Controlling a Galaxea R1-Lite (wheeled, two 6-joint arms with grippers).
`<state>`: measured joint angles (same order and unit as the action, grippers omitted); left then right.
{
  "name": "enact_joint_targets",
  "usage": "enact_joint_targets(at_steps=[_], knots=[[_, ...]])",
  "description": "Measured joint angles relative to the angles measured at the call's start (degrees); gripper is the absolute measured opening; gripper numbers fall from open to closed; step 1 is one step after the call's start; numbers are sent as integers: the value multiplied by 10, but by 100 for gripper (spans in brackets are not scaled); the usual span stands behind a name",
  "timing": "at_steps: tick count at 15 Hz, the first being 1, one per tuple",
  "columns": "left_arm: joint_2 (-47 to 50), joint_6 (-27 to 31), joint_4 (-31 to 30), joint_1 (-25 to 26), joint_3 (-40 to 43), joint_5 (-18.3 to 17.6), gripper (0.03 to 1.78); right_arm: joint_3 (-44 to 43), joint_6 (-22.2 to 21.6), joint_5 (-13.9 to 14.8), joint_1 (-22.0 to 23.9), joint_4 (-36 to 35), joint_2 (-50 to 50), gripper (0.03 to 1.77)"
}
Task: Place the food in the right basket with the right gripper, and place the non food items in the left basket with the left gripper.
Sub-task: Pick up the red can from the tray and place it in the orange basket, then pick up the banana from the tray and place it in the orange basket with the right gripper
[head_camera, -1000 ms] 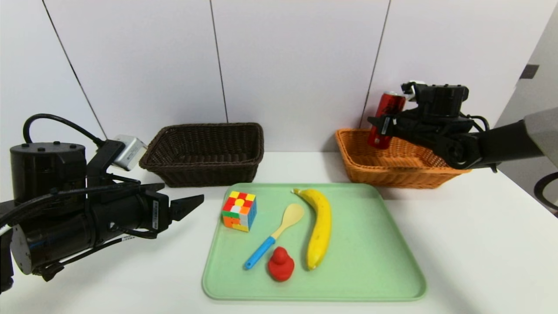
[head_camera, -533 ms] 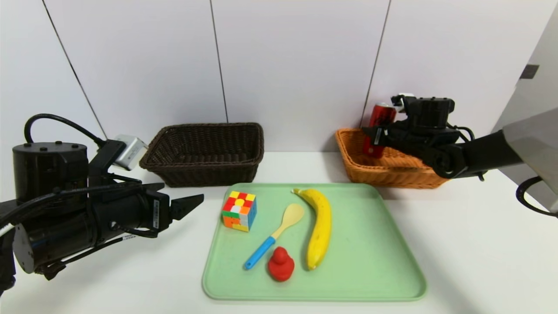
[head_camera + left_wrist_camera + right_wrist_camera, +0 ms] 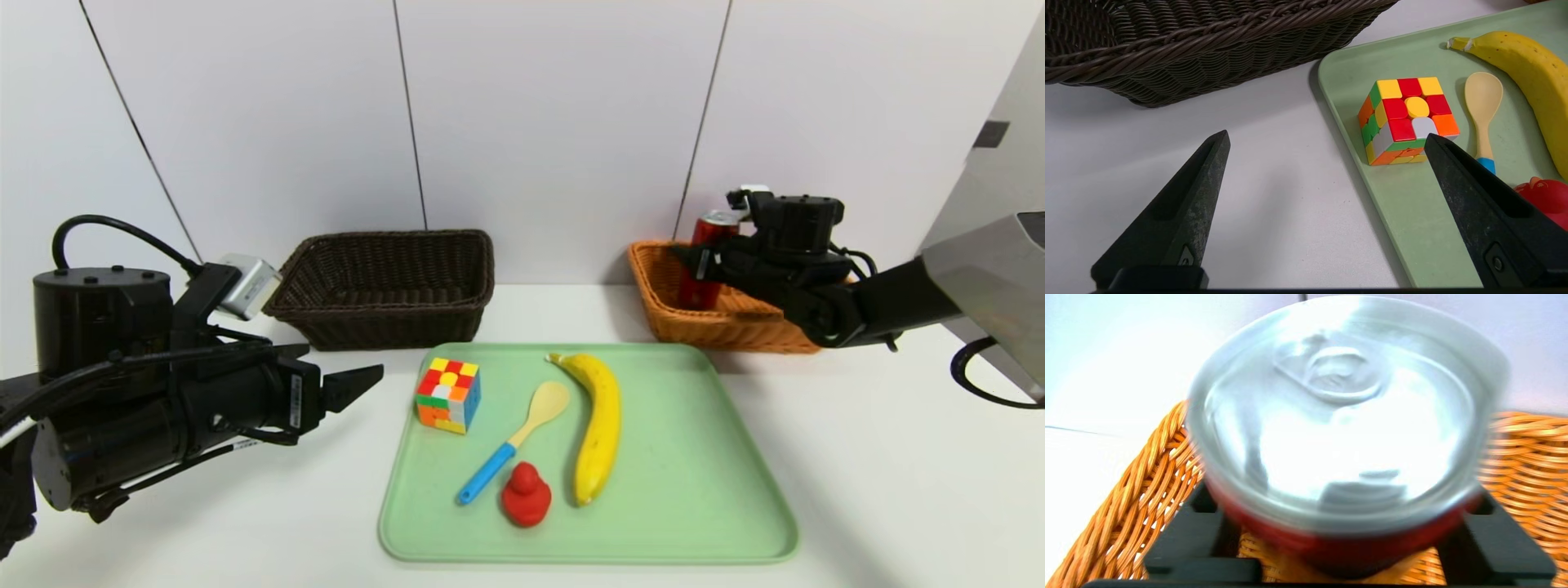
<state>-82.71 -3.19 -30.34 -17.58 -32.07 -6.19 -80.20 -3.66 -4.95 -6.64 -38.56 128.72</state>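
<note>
Red drink can [image 3: 707, 260] stands upright inside the orange-tan basket [image 3: 665, 314], between the fingers of my right gripper [image 3: 704, 263]; whether they clamp it I cannot tell. My left gripper [image 3: 1327, 143] hovers beside the green tray [image 3: 702, 506], jaws wide apart

You are looking at a lab or test room, not a home. The white table [image 3: 898, 457] stands against bare white wall panels [image 3: 555, 122] with thin dark seams, no decor, no kitchen fittings. The items look staged for a trial: a green tray [image 3: 694, 506] (toys and food laid out together), w/ a dark brown basket [image 3: 384, 286] and an orange basket [image 3: 661, 306] set side by side behind it.
</note>
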Motion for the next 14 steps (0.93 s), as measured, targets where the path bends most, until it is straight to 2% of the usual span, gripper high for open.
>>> enact_joint_targets(at_steps=[4,7,11,14], knots=[[-1,0,0,0,2,0,169,15,1,-1,0,-10,-1,145],[0,0,0,0,-1,4,169,29,4,-1,-8,6,-42,153],[8,0,2,0,-8,15,169,24,12,1,-14,107,-151,160],[16,-9,10,-12,-13,21,169,-25,15,1,-25,236,-252,164]])
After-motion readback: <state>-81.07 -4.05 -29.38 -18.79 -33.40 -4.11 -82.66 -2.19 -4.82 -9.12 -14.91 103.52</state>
